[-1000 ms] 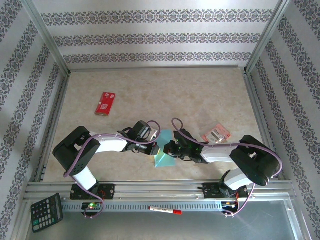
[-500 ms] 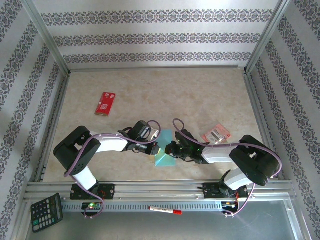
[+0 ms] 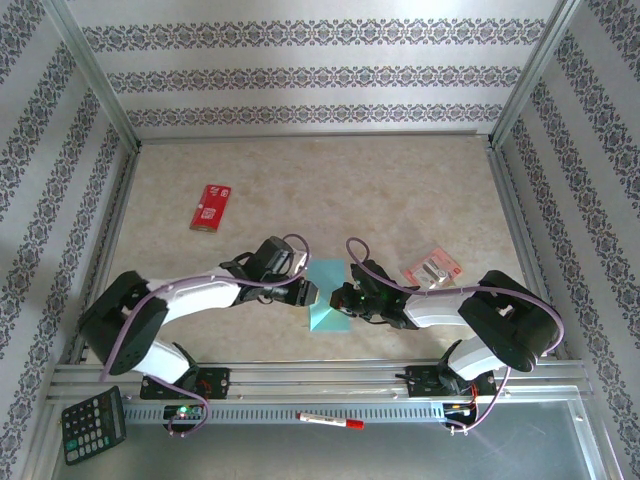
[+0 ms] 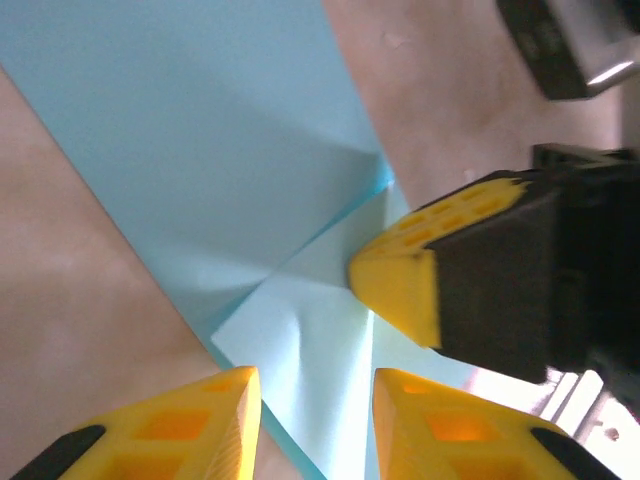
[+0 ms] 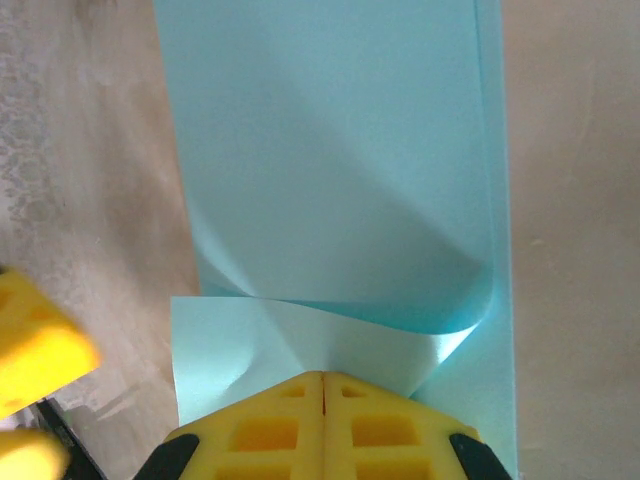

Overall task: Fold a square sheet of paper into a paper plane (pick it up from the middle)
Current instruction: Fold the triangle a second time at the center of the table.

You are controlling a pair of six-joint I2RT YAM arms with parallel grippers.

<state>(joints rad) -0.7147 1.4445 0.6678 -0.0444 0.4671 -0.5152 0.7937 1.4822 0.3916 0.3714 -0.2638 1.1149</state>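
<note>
Square sheet of paper [image 3: 325, 310], part-folded, touches the closed right gripper [image 5: 322, 380]; left gripper [image 4: 312, 395], parted, hovers over it.

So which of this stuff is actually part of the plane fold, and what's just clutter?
In the job:
- square sheet of paper, light teal, partly folded, mid-table

Lying about:
- red packet, far left
- pink-and-white packet, right
- calculator, near ledge
- marker, near ledge

Creased paper [image 4: 200, 130], left pincer [image 4: 315, 405] parted; right pincer [image 4: 388, 285] touching
</note>
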